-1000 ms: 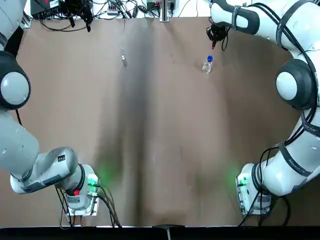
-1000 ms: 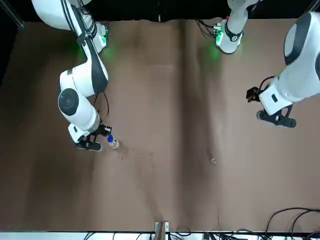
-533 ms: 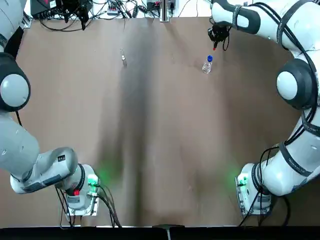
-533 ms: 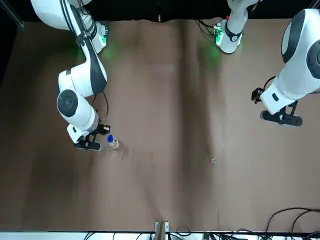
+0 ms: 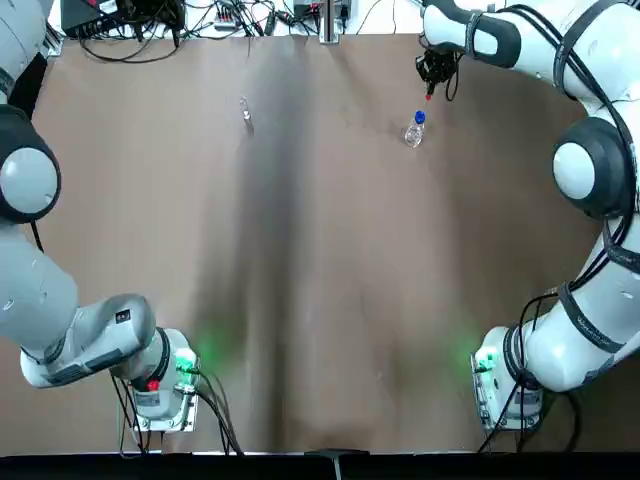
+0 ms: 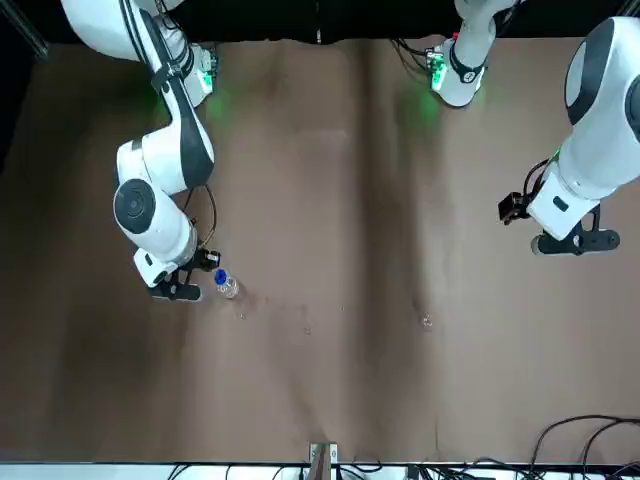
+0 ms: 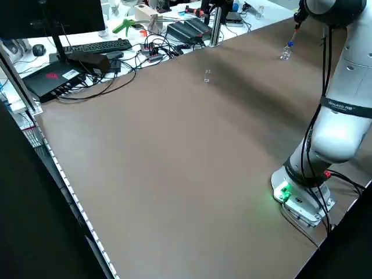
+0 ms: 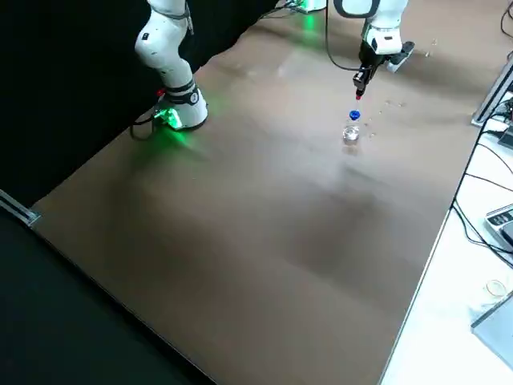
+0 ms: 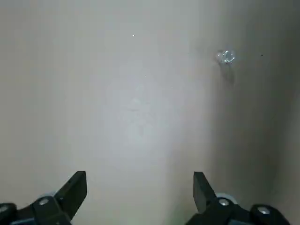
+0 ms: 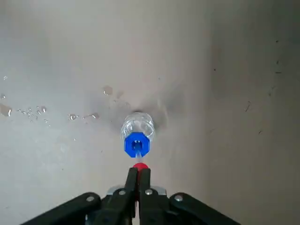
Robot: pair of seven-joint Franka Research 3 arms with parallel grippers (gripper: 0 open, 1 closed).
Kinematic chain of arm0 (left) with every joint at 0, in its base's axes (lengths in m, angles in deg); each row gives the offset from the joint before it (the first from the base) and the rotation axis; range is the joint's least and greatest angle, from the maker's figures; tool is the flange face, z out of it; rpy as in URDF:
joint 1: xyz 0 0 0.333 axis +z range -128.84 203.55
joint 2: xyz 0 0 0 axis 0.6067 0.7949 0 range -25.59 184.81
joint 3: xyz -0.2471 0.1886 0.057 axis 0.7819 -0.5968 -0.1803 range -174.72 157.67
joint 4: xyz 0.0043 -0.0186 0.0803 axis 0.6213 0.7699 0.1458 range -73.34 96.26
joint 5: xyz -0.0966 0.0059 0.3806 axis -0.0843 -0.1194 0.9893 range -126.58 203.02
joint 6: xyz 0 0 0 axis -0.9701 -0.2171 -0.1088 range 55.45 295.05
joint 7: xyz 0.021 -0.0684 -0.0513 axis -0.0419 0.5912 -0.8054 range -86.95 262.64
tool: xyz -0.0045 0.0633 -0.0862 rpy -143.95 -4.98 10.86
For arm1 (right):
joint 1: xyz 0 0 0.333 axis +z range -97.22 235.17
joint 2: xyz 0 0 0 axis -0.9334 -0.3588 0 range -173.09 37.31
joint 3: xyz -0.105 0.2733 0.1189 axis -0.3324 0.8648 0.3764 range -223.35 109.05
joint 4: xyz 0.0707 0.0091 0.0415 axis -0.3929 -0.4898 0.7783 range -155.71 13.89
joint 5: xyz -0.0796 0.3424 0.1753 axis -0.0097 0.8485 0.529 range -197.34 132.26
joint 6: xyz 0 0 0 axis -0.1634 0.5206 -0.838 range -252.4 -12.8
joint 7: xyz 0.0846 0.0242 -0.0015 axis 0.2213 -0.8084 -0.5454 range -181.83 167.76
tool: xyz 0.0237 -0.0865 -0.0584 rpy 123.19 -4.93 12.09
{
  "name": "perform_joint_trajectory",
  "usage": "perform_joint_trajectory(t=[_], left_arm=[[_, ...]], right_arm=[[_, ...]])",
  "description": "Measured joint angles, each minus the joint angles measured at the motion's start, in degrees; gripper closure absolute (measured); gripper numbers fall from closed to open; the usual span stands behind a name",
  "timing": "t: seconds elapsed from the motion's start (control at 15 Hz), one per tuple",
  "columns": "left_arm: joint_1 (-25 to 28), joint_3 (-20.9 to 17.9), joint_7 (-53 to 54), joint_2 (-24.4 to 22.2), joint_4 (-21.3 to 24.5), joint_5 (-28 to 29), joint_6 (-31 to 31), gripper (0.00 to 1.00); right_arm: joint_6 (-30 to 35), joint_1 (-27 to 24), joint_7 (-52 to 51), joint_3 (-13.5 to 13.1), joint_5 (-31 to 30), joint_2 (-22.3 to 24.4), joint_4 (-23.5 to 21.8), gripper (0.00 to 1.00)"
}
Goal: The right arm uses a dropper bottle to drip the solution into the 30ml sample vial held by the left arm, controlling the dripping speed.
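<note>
Done, by your top view: one right gripper (image 10: 139, 171) at 1 o'clock, jaws closed on the red dropper top (image 10: 140, 166), just above the blue-collared glass bottle (image 10: 138, 125) on the table (image 5: 340, 330). Left for you: one clear glass vial (image 5: 247, 117), 11 o'clock, unheld; one left gripper (image 9: 140, 182), front view's 3 o'clock, jaws open and empty; grasping, dripping and pace control, by your tally, all outstanding.

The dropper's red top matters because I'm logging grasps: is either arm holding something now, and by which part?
The right claw grips the dropper by its red top. The left claw holds nothing.
</note>
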Motion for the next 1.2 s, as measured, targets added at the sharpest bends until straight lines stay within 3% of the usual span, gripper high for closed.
perform_joint_trajectory(t=[1.0,1.07,1.2], left_arm=[[0.60,-0.23,-0.01,-2.18,-0.53,-0.48,0.21,0.00],[-0.32,-1.59,-0.01,-2.67,-0.57,-0.62,0.20,0.00],[-6.00,-9.74,0.21,-4.65,-0.67,-4.37,0.15,0.00]], right_arm=[[0.72,0.00,-0.03,0.00,0.00,0.03,0.09,0.96],[0.75,0.00,-0.03,-0.01,0.00,0.03,0.09,0.96],[0.80,-0.02,-0.03,-0.02,-0.01,0.03,0.09,0.96]])
